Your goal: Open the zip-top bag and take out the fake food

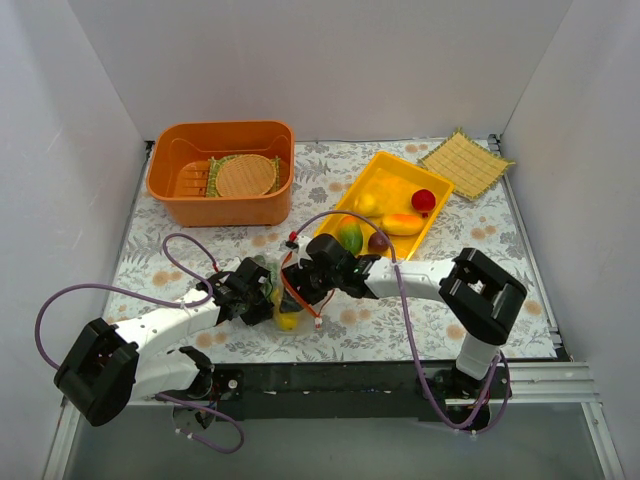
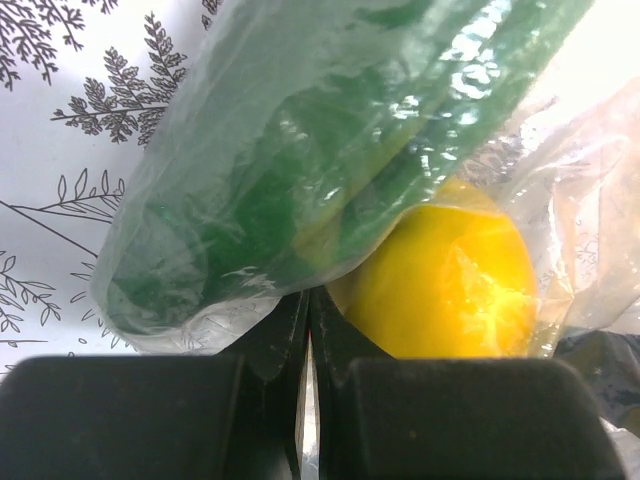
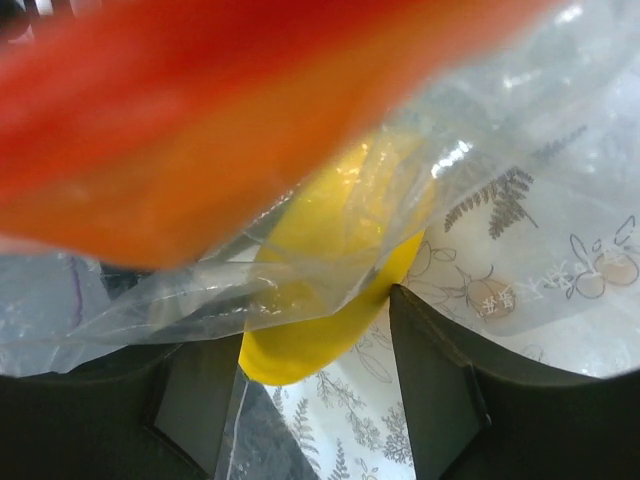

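The clear zip-top bag (image 1: 280,290) lies between my two grippers near the table's front. My left gripper (image 1: 256,290) is shut on a fold of the bag's thin film (image 2: 200,320). A green piece (image 2: 300,170) shows inside the bag, with a yellow fruit (image 2: 440,280) beside it. My right gripper (image 1: 308,275) is open. Its fingers (image 3: 430,380) stand either side of the yellow fruit (image 3: 320,300), which pokes half out of the bag's mouth. The orange-red zip strip (image 3: 200,110) blurs across the top of the right wrist view. The yellow fruit (image 1: 288,318) also shows from above.
A yellow tray (image 1: 425,232) behind the right arm holds several fake fruits: red, yellow, orange-green and dark purple. An orange basin (image 1: 222,205) with a round woven mat stands at the back left. A square straw mat (image 1: 465,162) lies at the back right.
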Controlling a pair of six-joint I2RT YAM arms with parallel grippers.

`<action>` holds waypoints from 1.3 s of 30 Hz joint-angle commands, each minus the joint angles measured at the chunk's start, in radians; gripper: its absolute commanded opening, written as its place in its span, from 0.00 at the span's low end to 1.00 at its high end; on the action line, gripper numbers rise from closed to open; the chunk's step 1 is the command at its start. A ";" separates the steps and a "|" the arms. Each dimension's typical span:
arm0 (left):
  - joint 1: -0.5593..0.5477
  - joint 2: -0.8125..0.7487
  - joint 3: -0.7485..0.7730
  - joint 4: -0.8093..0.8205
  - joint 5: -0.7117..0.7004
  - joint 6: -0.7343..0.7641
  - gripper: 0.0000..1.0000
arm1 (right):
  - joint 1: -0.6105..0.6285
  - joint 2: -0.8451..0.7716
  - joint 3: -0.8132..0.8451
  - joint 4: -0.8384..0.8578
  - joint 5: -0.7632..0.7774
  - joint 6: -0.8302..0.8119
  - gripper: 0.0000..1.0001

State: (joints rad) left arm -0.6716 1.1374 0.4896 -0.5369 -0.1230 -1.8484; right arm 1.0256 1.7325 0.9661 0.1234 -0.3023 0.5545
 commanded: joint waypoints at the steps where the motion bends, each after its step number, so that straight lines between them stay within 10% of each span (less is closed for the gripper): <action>1: -0.005 0.019 -0.037 -0.038 -0.013 0.008 0.00 | 0.034 0.035 0.083 -0.022 -0.008 -0.010 0.67; 13: -0.005 -0.001 -0.048 -0.048 -0.043 -0.037 0.00 | 0.070 0.111 0.112 -0.113 0.025 -0.041 0.65; 19: -0.003 0.004 -0.043 -0.113 -0.113 -0.095 0.00 | 0.036 0.016 0.115 -0.206 0.075 -0.090 0.21; 39: 0.000 0.065 -0.028 -0.132 -0.167 -0.201 0.00 | -0.084 -0.212 0.198 -0.602 0.150 -0.261 0.18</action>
State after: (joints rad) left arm -0.6727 1.1633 0.5144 -0.5911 -0.2081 -2.0056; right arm 0.9569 1.5940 1.1141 -0.3733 -0.2111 0.3462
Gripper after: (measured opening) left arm 0.009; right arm 0.650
